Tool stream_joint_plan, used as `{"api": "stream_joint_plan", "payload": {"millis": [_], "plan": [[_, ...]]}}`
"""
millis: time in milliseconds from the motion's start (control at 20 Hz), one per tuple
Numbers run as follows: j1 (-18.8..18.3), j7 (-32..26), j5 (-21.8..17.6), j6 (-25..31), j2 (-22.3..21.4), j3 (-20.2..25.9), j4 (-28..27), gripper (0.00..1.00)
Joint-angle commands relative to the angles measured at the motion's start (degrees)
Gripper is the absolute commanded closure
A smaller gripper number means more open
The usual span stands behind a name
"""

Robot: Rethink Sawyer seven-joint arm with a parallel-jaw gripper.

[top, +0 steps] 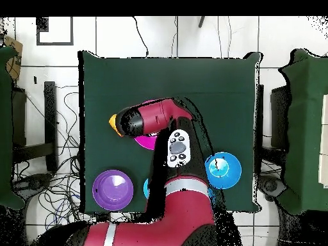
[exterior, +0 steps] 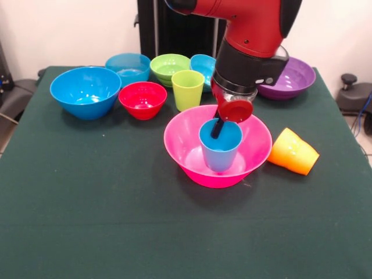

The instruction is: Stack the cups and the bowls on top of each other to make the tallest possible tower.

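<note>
A huge pink bowl [exterior: 189, 145] stands mid-table with a light blue cup [exterior: 221, 152] upright inside it. My gripper [exterior: 217, 127] reaches down into that cup's mouth; its state is hidden by the wrist. An orange cup [exterior: 293, 152] lies on its side right of the pink bowl. Behind stand a lime green cup [exterior: 188, 90], a small red bowl [exterior: 142, 99], a large blue bowl [exterior: 85, 91], a ribbed cyan bowl [exterior: 129, 67], a lime green bowl [exterior: 169, 66], a small blue bowl [exterior: 203, 65] and a wide purple bowl [exterior: 293, 78]. In the overhead view the arm covers most of the pink bowl [top: 146, 141].
The overhead view also shows the purple bowl [top: 113, 189], the large blue bowl [top: 223, 170] and the orange cup [top: 113, 123] beside the arm. The green cloth table [exterior: 116, 221] stretches wide in front of the pink bowl.
</note>
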Motion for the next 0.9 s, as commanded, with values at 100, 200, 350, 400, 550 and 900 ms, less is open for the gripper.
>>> {"api": "stream_joint_plan", "payload": {"millis": [100,200,350,400,550,900], "plan": [[0.62,-8.32,-3.74,-2.81,2.23,1.26,-0.12,1.0],[0.68,-8.33,-3.71,-3.0,2.6,1.19,-0.4,1.0],[0.54,-8.46,-3.77,-3.52,2.75,0.93,-0.19,1.0],[0.51,-8.55,-3.79,-3.61,2.88,0.86,-0.27,1.0],[0.45,-8.87,-3.72,-3.7,3.03,0.73,-0.34,1.0],[0.54,-9.08,-2.81,-3.95,3.22,1.4,-0.14,1.0]]}}
